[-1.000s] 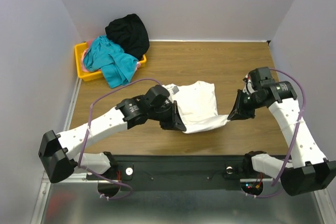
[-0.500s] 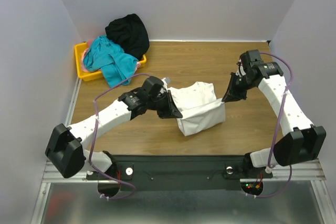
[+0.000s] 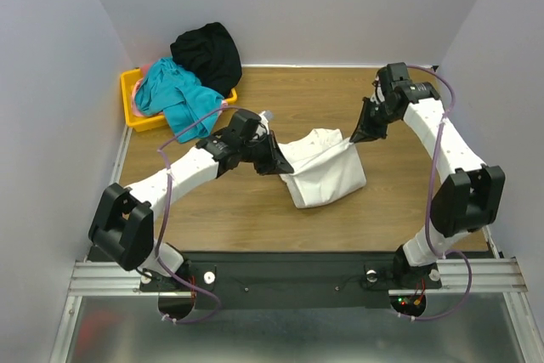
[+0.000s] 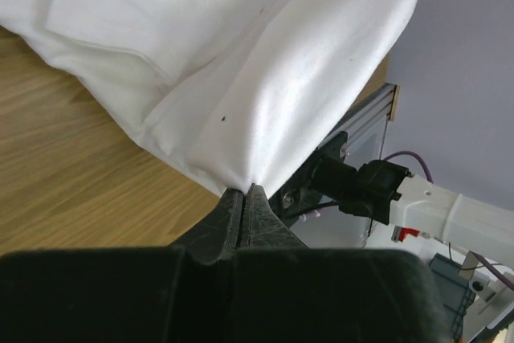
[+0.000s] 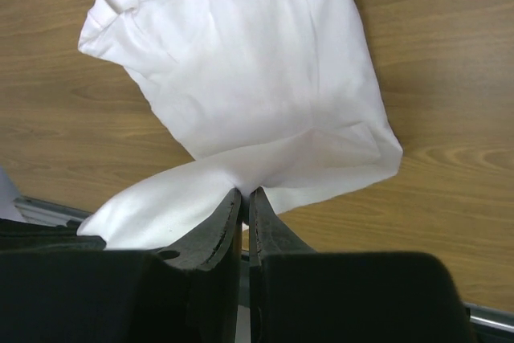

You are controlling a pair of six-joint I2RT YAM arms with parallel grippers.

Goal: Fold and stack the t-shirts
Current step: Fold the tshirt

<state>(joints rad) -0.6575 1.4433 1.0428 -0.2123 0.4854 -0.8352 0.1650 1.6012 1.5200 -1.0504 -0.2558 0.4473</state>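
A white t-shirt (image 3: 327, 172) lies partly folded on the wooden table, its near edge lifted and stretched between both grippers. My left gripper (image 3: 282, 165) is shut on the shirt's left corner; in the left wrist view the cloth (image 4: 273, 78) fans out from the closed gripper (image 4: 245, 190). My right gripper (image 3: 354, 136) is shut on the shirt's right corner; in the right wrist view the shirt (image 5: 241, 62) spreads on the table beyond the closed gripper (image 5: 244, 193).
A yellow bin (image 3: 136, 116) at the back left holds a teal shirt (image 3: 178, 99), a black garment (image 3: 206, 53) and something pink. White walls stand on three sides. The table's metal front rail (image 3: 280, 282) carries the arm bases.
Both grippers have carried the shirt's near edge away from me over the rest of the shirt, folding it. Both arms have stretched toward the back.
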